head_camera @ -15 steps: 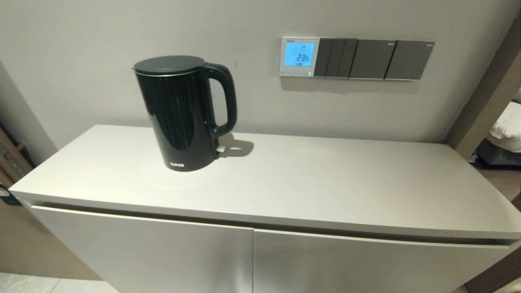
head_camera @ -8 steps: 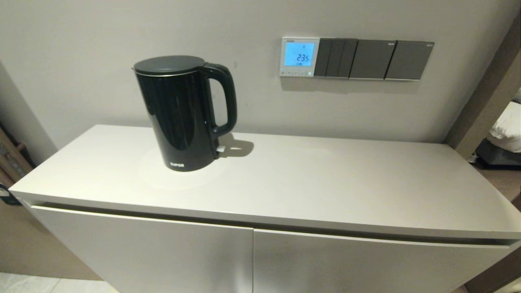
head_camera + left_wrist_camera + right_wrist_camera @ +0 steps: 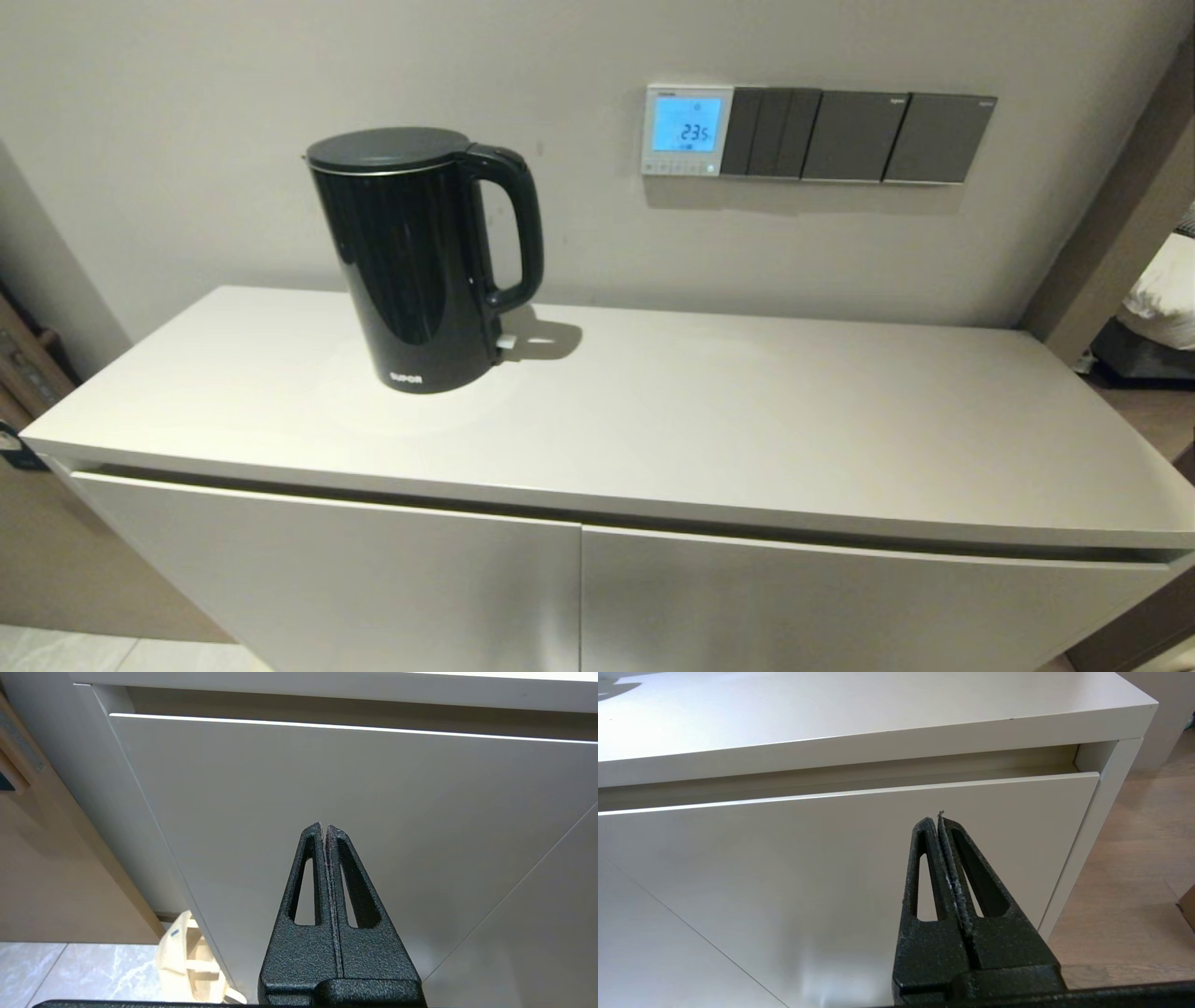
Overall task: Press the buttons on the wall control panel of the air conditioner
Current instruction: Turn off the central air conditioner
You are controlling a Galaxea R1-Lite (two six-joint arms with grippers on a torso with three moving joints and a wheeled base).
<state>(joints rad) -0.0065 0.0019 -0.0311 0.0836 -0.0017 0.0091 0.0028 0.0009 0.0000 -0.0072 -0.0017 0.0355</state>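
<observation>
The air conditioner's wall control panel (image 3: 687, 131) is a small white square on the wall above the cabinet, its screen lit blue and reading 23.5. The buttons (image 3: 681, 169) form a pale row along its bottom edge. Neither arm shows in the head view. My left gripper (image 3: 324, 827) is shut and empty, low in front of the left cabinet door. My right gripper (image 3: 937, 820) is shut and empty, low in front of the right cabinet door. Both are far below the panel.
A black electric kettle (image 3: 420, 257) stands on the white cabinet top (image 3: 747, 411), left of the panel. Grey switch plates (image 3: 854, 136) adjoin the panel's right side. A brown door frame (image 3: 1120, 215) stands at the far right.
</observation>
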